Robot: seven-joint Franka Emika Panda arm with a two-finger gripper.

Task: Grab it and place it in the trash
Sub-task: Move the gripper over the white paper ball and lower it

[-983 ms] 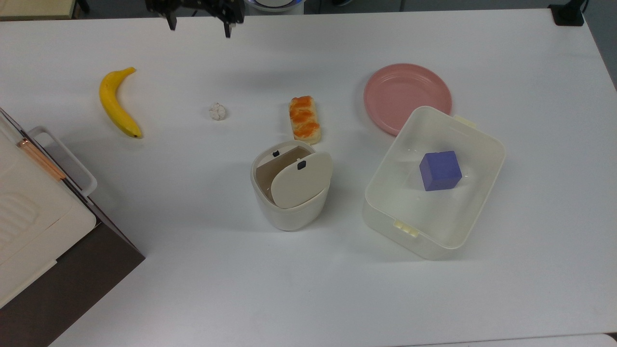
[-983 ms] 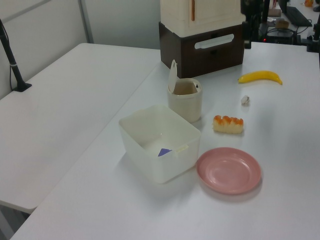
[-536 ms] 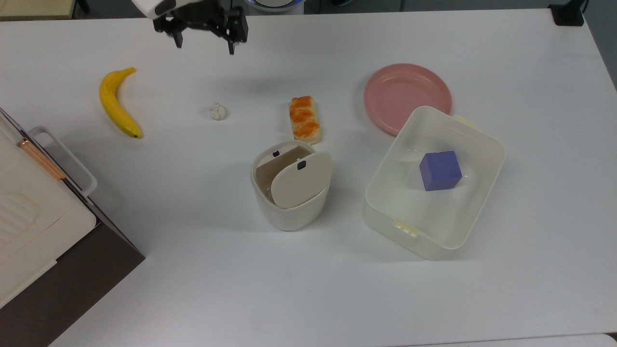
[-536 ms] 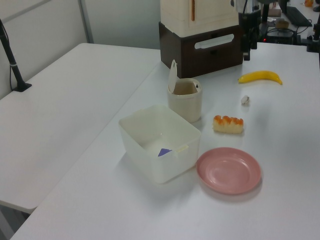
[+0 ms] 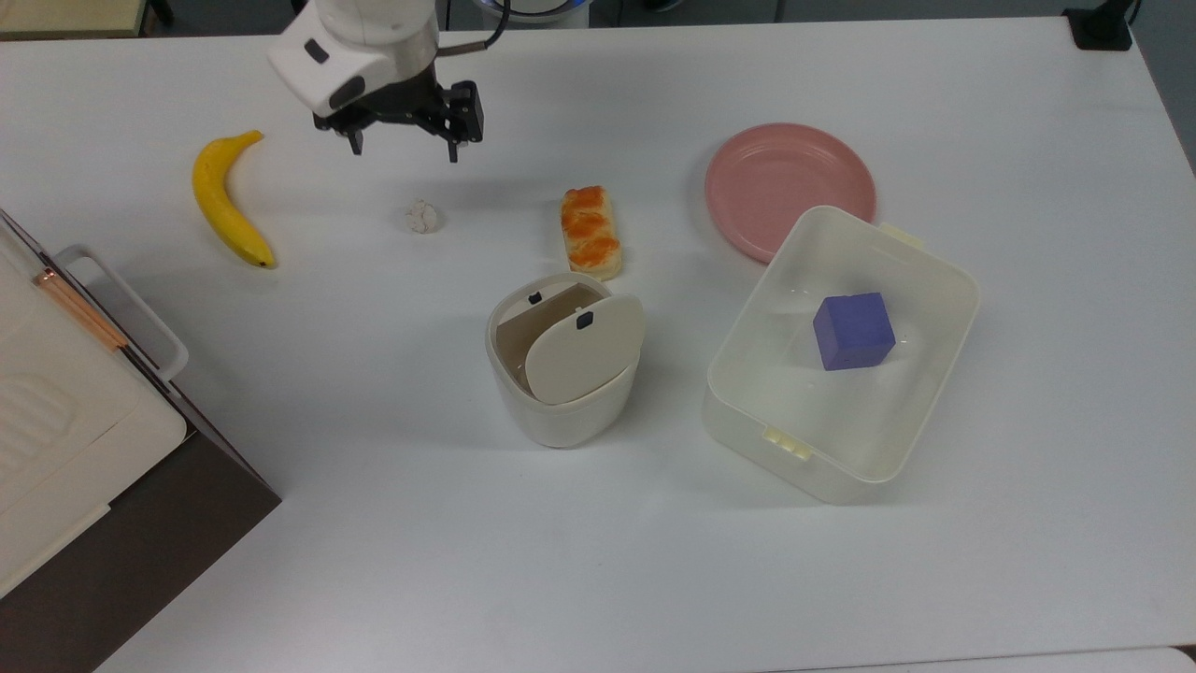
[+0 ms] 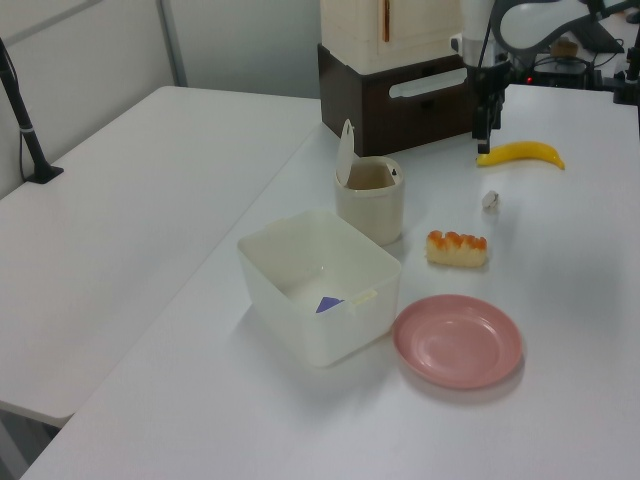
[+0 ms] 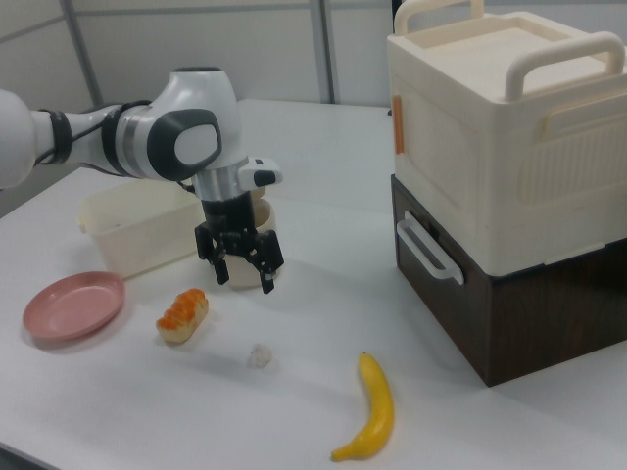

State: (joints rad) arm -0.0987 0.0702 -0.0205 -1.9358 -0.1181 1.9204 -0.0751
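Observation:
The tiny crumpled white paper wad (image 5: 422, 216) (image 6: 490, 199) (image 7: 260, 354) lies on the white table between the banana and the bread slice. My gripper (image 5: 405, 152) (image 7: 244, 279) hangs open above the table with nothing between its fingers, a short way toward the top view's upper edge from the wad. The trash (image 5: 561, 411) (image 6: 370, 205) is a small cream round bin. Its swing lid (image 5: 584, 348) is tilted and carries a black dot. It stands near the table's middle, lower right of the wad in the top view.
A banana (image 5: 224, 201) lies at the top view's left and an orange-topped bread slice (image 5: 590, 232) right of the wad. A pink plate (image 5: 790, 178) and a cream rectangular container (image 5: 962, 290) holding a purple cube (image 5: 852, 331) sit at the right. A cream-and-brown box (image 5: 75, 449) occupies the lower left.
My gripper has come down from the top view's upper edge toward the paper wad, staying open. More of the white arm has come into view. Nothing on the table has moved.

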